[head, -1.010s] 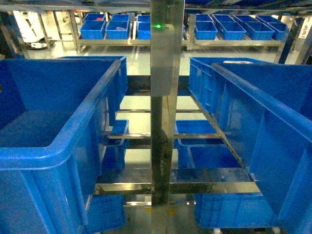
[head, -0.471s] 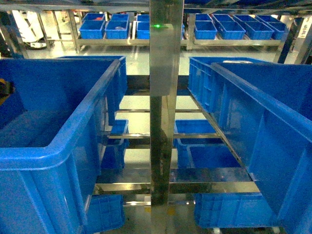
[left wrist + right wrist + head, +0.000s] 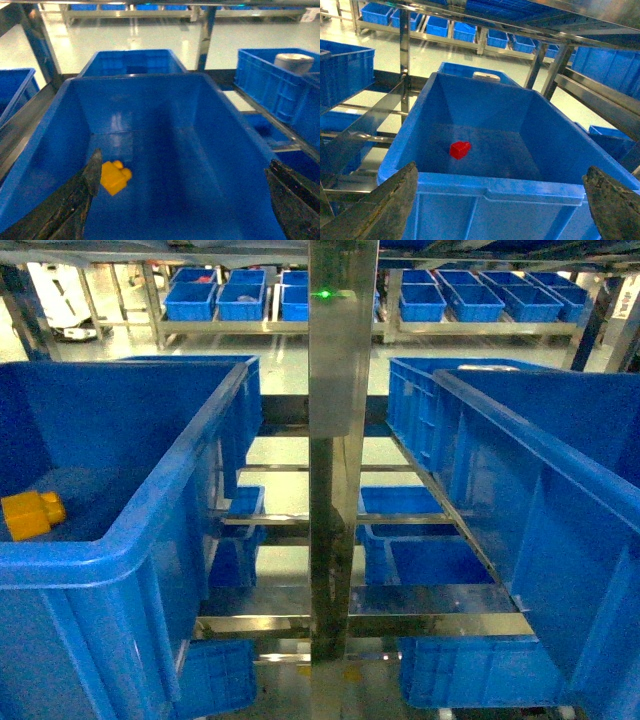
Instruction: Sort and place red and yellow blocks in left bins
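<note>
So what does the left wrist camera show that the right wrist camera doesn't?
Only the left wrist view shows a glossy orange-yellow plastic brick lying on the floor of a deep bright-blue plastic crate, plus a pale round object in a neighbouring crate to the right. Only the right wrist view shows a small red plastic brick lying in another deep blue crate. Both views share the same layout: a big blue crate straight ahead, metal shelving, more blue crates behind, and that arm's own tool wide open at the bottom corners, left tool and right tool, holding nothing.
</note>
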